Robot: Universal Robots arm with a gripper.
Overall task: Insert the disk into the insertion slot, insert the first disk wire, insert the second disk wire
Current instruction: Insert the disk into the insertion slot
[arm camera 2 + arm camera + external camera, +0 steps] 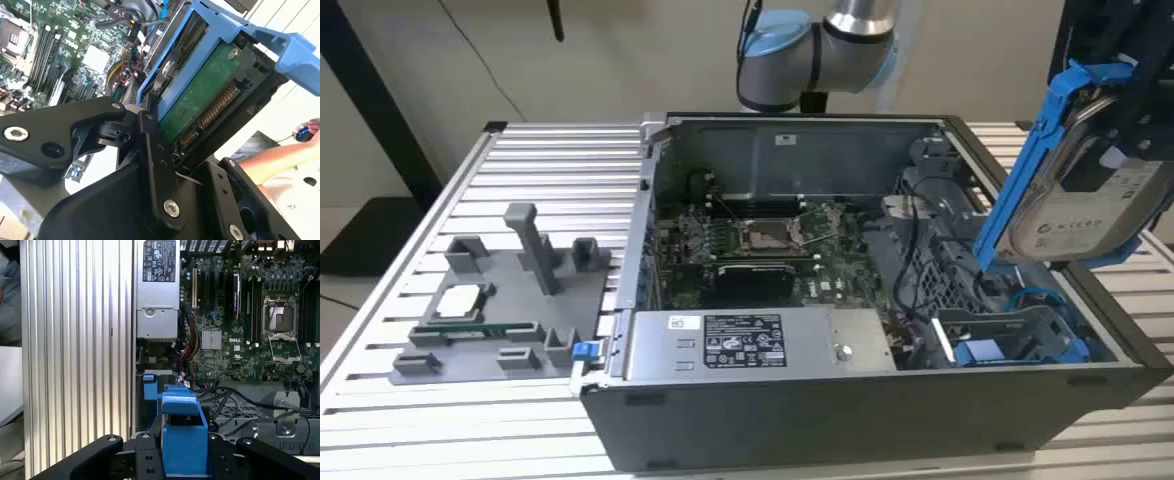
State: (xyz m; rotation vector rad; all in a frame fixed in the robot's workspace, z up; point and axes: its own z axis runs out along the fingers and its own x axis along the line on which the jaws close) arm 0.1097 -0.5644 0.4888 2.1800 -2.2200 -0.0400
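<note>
Black gripper [182, 452] clenched on the blue-framed disk [1083, 210]; I see it tilted above the insertion slot [1007, 338] at the exterior view's right.

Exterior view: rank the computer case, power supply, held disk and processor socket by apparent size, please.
1. computer case
2. power supply and the disk in its blue carrier: close in look; the raised disk may sit nearer the camera, so unranked
3. processor socket
</note>
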